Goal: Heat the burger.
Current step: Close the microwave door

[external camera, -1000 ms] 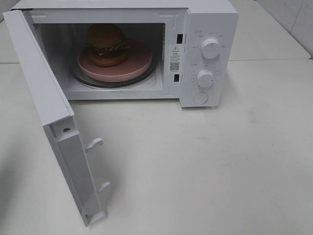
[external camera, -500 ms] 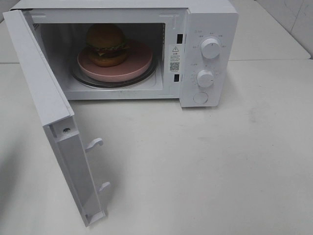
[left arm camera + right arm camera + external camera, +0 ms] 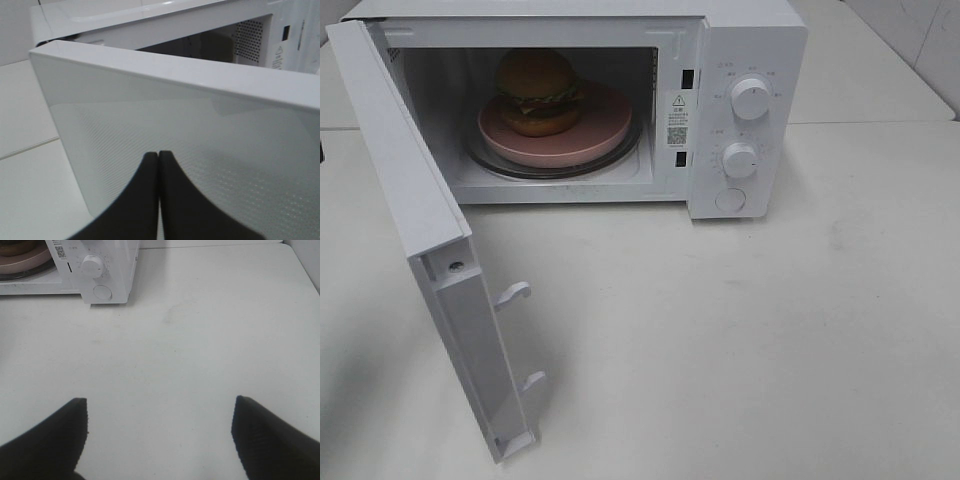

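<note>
The burger (image 3: 537, 92), tall, with a glossy golden-brown domed bun, green lettuce and a dark patty, stands upright on a round pink plate (image 3: 610, 135), a little toward the left and back of it. The plate rests on the glass turntable (image 3: 560, 172) inside the white microwave oven (image 3: 750, 30). So we judge that the loading is done and that closing the door is the step in hand.

The smooth white door (image 3: 410, 190), a flat panel with a dotted window, is hinged at the left side and stands wide open. Its free edge, with two plastic latch hooks (image 3: 512, 292), points toward the front of the tabletop (image 3: 770, 350). This is the relation that matters: the left hand (image 3: 159, 156) is at the outer face of the door, so the burger lies beyond the panel. A push across toward the right should carry the door to the opening. The two dark fingers of this hand are pressed together with nothing between them; whether they touch the door we cannot tell. The left hand is clearly the nearer one. The right hand (image 3: 160, 405) hangs over the matte tabletop with its fingers spread wide and empty, well apart from the two round white knobs (image 3: 751, 98), which we think it will need afterwards.
</note>
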Action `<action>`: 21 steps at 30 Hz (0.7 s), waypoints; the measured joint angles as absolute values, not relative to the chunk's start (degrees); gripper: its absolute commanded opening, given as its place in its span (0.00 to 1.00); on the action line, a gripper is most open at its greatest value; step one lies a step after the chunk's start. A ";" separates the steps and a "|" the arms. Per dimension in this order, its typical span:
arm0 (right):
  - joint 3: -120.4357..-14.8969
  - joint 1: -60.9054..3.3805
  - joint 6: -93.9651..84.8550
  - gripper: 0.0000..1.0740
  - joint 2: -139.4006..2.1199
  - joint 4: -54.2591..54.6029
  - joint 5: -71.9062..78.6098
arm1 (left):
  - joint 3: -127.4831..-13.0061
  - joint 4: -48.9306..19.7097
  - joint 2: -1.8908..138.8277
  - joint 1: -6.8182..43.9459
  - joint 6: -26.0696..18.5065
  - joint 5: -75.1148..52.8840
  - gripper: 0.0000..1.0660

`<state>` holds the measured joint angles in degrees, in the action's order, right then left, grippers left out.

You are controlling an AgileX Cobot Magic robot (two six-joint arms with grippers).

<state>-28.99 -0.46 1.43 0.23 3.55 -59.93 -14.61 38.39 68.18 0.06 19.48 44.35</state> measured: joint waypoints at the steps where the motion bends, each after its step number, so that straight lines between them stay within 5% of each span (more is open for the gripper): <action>1: -28.99 -0.46 1.43 0.71 0.23 3.55 -59.93 | -14.61 38.39 68.18 0.06 19.48 44.35 0.00; 10: -28.99 -0.46 1.43 0.71 0.23 3.55 -59.93 | -14.61 38.50 73.11 1.95 19.31 49.50 0.00; 12: -28.99 -0.46 1.43 0.71 0.23 3.55 -59.93 | -15.47 33.75 74.60 7.22 16.27 48.47 0.00; 21: -28.99 -0.46 1.43 0.71 0.23 3.55 -59.93 | -15.99 26.59 78.61 14.15 13.75 48.53 0.00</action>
